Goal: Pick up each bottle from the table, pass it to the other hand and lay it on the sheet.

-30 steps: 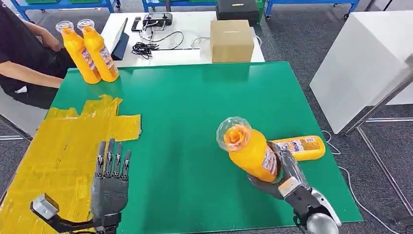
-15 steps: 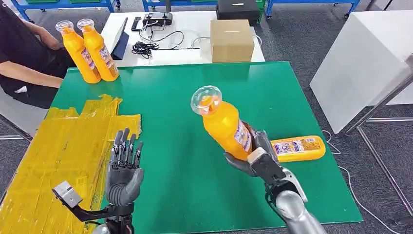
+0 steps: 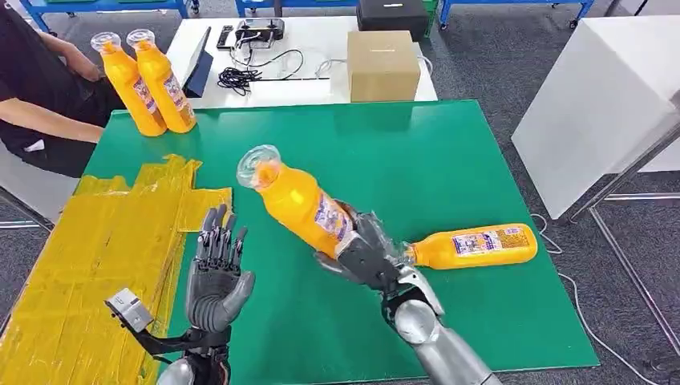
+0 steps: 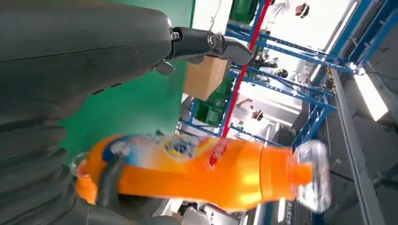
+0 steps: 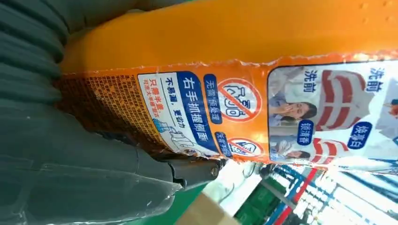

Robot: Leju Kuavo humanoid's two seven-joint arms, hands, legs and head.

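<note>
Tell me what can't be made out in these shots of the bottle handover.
- Held bottle: its base, head view, is hidden by the right hand.
- Its label: right wrist view, cut off by the picture's edge.
- Lying bottle: its cap end, head view, is hidden behind that hand.

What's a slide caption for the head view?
Right hand holds a tilted orange plastic bottle above the green table, its clear cap toward the open left hand beside the yellow sheet.

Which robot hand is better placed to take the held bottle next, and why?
The left robot hand: it is open beside the yellow sheet, and the right robot hand tilts the bottle toward it.
</note>
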